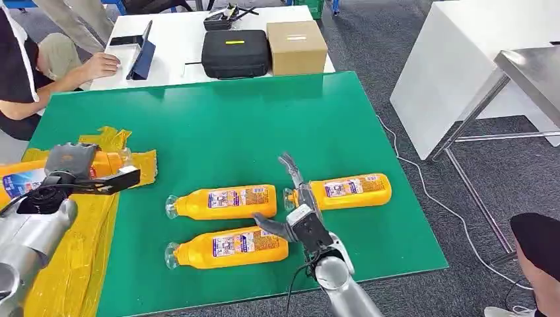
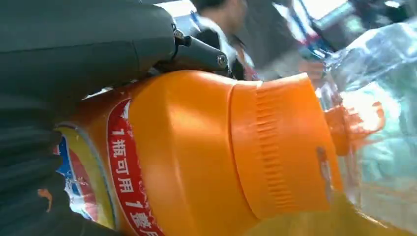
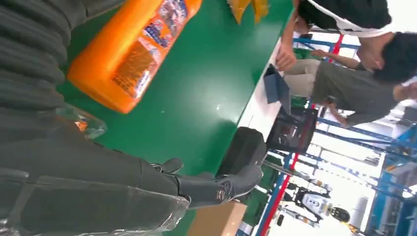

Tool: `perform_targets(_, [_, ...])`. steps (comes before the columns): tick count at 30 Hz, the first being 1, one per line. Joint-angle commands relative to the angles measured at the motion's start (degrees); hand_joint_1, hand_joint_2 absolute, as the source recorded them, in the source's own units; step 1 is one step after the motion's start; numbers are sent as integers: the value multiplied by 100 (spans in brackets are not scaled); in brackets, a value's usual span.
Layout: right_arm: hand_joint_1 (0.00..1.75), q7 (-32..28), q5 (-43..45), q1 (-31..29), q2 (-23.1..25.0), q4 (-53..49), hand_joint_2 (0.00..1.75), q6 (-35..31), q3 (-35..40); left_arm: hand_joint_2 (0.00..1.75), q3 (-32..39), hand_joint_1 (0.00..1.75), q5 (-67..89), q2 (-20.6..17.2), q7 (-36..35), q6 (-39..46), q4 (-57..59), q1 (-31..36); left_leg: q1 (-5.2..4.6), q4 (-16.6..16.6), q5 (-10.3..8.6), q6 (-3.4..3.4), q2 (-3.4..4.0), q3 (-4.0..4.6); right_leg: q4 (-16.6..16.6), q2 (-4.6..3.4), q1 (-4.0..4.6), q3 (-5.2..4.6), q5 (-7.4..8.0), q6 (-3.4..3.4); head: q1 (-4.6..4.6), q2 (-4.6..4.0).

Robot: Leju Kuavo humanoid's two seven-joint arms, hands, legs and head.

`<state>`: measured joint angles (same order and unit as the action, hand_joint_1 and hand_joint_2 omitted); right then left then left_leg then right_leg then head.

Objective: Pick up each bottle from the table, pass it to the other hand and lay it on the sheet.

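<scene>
The fingers (image 1: 125, 177) of the left hand (image 1: 69, 168) wrap an orange bottle (image 1: 26, 177) and hold it lying sideways over the yellow sheet (image 1: 72, 264) at the left edge of the green bench (image 1: 264, 119). In the left wrist view the same bottle (image 2: 206, 157) fills the frame, its ribbed orange neck (image 2: 285, 147) leading to a clear cap (image 2: 373, 128), with a dark finger (image 2: 196, 51) lying across its shoulder. The right hand (image 1: 297, 221) holds nothing; its fingers (image 1: 288, 168) are spread wide above the bench, one reaching up beside the clear cap of the right-hand bottle (image 1: 350, 190). Two more bottles lie on their sides on the green surface, one in the middle (image 1: 224, 201) and one just nearer the robot (image 1: 228, 247), caps pointing left. In the right wrist view one orange bottle (image 3: 128, 54) lies on the green top beyond the open fingers (image 3: 216, 187). Beyond the bench stands a white table (image 1: 178, 39) carrying a black case (image 1: 236, 54) and a cardboard box (image 1: 296, 46), and a person (image 1: 39, 72) sits at its left end.
</scene>
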<state>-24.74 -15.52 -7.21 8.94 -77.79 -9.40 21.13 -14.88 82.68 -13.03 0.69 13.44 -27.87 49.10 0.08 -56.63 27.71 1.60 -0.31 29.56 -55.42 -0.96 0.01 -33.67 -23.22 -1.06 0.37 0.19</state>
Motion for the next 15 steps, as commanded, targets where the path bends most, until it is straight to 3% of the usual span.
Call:
perform_targets(1, [0, 45, -101, 26, 51, 28, 175, 153, -400, 175, 1085, 175, -825, 195, 1225, -638, 534, 329, 1, 6, 4, -12, -5, -21, 4, 18, 1, 22, -8, -1, 0, -2])
perform_targets(4, [0, 47, -154, 48, 71, -3, 175, 189, -452, 175, 1189, 175, -977, 173, 1351, -750, 565, 334, 1, 4, 2, -6, -1, -8, 2, 8, 1, 9, -4, 0, 0, -2])
perform_targets(6, [0, 60, -204, 40, 99, -8, 175, 231, -484, 175, 967, 175, -634, 102, 821, -544, 594, 348, 2, 5, 6, -9, -4, -17, 3, 14, 2, 18, -9, 0, 0, -2])
perform_targets(15, [0, 66, -262, -92, 188, 144, 175, 303, -532, 175, 958, 175, -454, 57, 531, -679, 767, 414, 4, 1, 2, -6, -2, -2, 1, 6, 3, 5, -2, 0, 0, -2])
